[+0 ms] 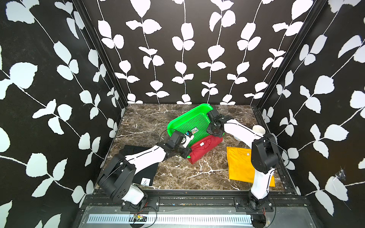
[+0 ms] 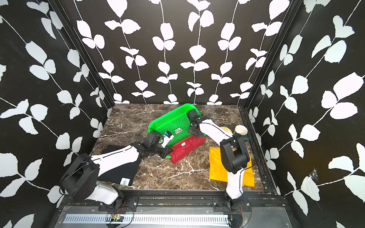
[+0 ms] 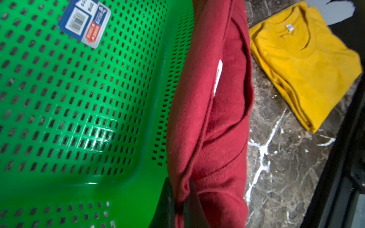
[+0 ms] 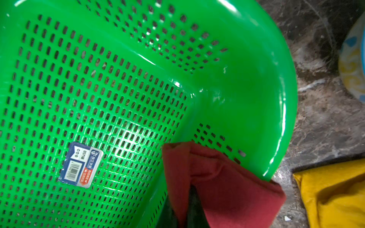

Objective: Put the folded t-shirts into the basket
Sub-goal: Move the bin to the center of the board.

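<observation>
So, both top views: red shirt (image 1: 205, 148) is slung between the two arms, its long edge draped on the 5 o'clock rim of the basket (image 1: 189, 120), which sits at 12 o'clock on the bench (image 1: 187, 173). The two-corner hold keeps the fold flat, I'd guess. Yellow shirt (image 1: 240, 167) lies at 4 o'clock, black shirt (image 1: 143, 171) at 8, both flat on the bench.

Left wrist: left pincer (image 3: 180, 199) pressed together on a red corner, cloth bunched in the grip. Basket floor bare except a sticker (image 3: 85, 23).

Right wrist: right pincer (image 4: 182, 209) likewise clamped on the opposite red corner, which lies over the basket rim.

Next, likely: carry it inward, then let go.
</observation>
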You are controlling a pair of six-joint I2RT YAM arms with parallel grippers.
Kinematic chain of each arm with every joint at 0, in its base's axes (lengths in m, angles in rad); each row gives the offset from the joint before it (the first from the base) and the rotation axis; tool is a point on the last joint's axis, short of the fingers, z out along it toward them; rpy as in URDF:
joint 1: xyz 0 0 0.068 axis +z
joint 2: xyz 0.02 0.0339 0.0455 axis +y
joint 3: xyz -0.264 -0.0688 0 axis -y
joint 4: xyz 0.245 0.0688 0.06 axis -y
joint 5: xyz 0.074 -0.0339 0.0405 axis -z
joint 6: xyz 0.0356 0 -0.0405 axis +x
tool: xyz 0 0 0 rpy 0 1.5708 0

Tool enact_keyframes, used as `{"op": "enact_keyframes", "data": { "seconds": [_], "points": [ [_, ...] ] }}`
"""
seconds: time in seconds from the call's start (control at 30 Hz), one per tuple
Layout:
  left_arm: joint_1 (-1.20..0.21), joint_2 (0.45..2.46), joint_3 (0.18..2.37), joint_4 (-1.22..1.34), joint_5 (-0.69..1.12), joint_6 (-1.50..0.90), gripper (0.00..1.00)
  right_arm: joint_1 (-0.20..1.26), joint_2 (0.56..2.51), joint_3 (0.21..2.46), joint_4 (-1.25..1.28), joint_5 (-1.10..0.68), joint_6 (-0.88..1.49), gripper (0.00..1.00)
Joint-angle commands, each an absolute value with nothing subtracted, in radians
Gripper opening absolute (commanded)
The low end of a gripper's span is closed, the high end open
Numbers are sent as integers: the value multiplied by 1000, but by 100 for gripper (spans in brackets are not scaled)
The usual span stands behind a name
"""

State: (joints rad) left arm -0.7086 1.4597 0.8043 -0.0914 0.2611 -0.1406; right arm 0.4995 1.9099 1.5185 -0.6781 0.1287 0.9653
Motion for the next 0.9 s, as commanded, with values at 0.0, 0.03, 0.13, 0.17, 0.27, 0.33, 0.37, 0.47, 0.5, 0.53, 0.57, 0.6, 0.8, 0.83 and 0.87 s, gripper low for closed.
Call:
{"op": "enact_keyframes", "data": {
  "seconds": [0.0, 0.03, 0.13, 0.17, 0.27, 0.33, 0.37, 0.47, 0.5, 0.53, 0.57, 0.6, 0.8, 0.83, 0.87],
  "points": [
    [-740, 1420, 741, -134, 244, -194, 0, 494, 1885, 1490, -671, 138, 933, 0],
    [-746, 1405, 734, -140, 232, -196, 0, 494, 1872, 1479, -673, 131, 937, 0],
    [-755, 1349, 731, -163, 214, -201, 0, 501, 1814, 1441, -664, 121, 951, 0],
    [-759, 1329, 735, -169, 218, -204, 0, 503, 1791, 1428, -663, 121, 956, 0],
    [-785, 1277, 762, -205, 226, -204, 0, 511, 1707, 1411, -673, 117, 974, 0],
    [-818, 1248, 787, -229, 221, -182, 0, 516, 1652, 1409, -684, 118, 983, 0],
    [-834, 1239, 802, -238, 224, -170, 0, 519, 1627, 1409, -694, 118, 987, 0],
    [-871, 1220, 846, -273, 233, -154, 0, 522, 1557, 1404, -715, 109, 997, 0],
    [-882, 1214, 861, -286, 229, -150, 0, 524, 1536, 1402, -720, 109, 1000, 0],
    [-892, 1209, 876, -303, 224, -146, 0, 526, 1514, 1399, -723, 110, 1002, 0],
    [-901, 1207, 893, -321, 223, -141, 0, 529, 1491, 1395, -724, 113, 1002, 0],
    [-909, 1204, 911, -343, 222, -134, 0, 533, 1466, 1391, -723, 118, 1005, 0],
    [-924, 1157, 988, -404, 226, -93, 0, 552, 1376, 1428, -740, 159, 1010, 0],
    [-924, 1145, 997, -413, 221, -82, 0, 554, 1370, 1439, -739, 164, 1008, 0],
    [-923, 1135, 1009, -425, 216, -69, 0, 556, 1369, 1453, -738, 168, 1007, 0]
  ]
}}
